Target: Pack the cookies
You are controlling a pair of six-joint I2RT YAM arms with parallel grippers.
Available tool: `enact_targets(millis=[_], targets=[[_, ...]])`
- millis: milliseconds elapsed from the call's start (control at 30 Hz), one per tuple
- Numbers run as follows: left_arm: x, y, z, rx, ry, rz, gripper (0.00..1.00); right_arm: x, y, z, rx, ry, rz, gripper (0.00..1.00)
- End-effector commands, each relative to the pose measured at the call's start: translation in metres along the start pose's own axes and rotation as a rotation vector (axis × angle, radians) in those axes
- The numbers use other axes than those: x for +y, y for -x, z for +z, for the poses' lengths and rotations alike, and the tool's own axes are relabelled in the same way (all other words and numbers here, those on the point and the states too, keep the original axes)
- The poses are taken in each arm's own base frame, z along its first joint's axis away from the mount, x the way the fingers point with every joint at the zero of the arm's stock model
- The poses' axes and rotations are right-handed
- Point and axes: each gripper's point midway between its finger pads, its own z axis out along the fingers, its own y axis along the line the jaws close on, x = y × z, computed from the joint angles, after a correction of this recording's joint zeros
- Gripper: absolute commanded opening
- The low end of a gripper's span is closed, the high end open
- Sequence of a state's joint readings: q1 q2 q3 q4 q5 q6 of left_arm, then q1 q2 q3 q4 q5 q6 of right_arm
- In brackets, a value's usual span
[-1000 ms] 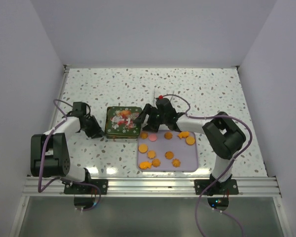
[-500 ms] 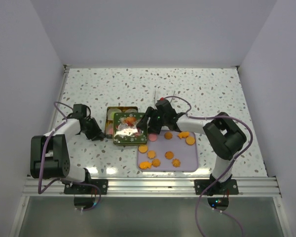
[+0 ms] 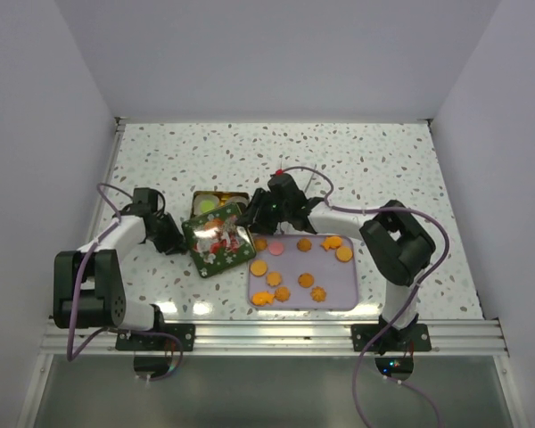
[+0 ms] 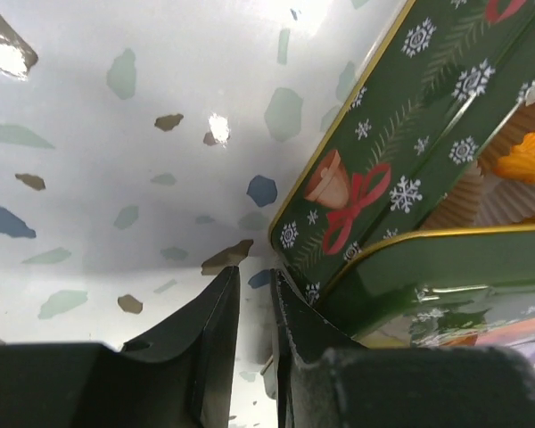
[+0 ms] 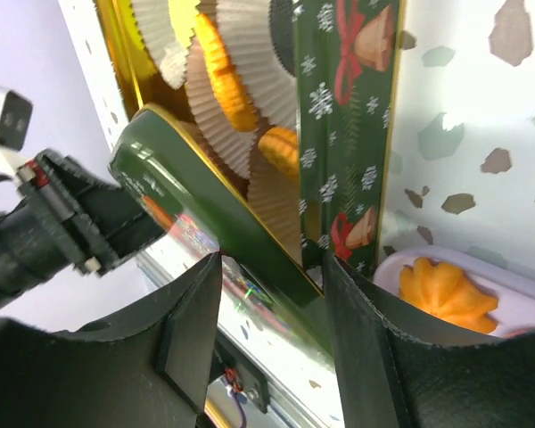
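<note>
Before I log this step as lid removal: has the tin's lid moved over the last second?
Yes. The lid has slid toward the near edge and tilted, partly off the tin, now overlapping the lilac tray's far left corner.

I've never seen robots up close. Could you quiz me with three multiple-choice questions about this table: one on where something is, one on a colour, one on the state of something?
1. Where do the loose cookies lie?
A. on a pale purple tray
B. in a bowl
C. on the bare table

2. What is the main colour of the lid?
A. red
B. green
C. blue

3. The tin is:
A. fully shut
B. partly uncovered
C. upside down

Answers:
1. A, the orange cookies rest on the tray.
2. B, the lid is green with a gold edge.
3. B, the lid sits askew, so the paper cups inside show.
</note>
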State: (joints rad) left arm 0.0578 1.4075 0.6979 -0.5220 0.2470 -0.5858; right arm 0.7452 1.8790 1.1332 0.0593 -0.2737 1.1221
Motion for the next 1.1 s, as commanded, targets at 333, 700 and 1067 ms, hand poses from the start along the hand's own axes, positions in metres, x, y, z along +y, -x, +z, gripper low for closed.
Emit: enact_targets(millis=[333,700,1067], targets=[[-0.055,0.035,-0.029,-0.079,-0.034,0.093,0.27,0.006,-0.014,0.013,0.043,-0.019,0.011,0.48],[-0.070,0.057,-0.024,-0.076,-0.033,0.117,0.27,0.012,-0.013,0.016,0.055,-0.024,0.006,0.49],[-0.085,0.077,-0.011,-0.070,-0.028,0.138,0.27,0.014,-0.011,0.027,0.086,-0.037,0.006,0.49]])
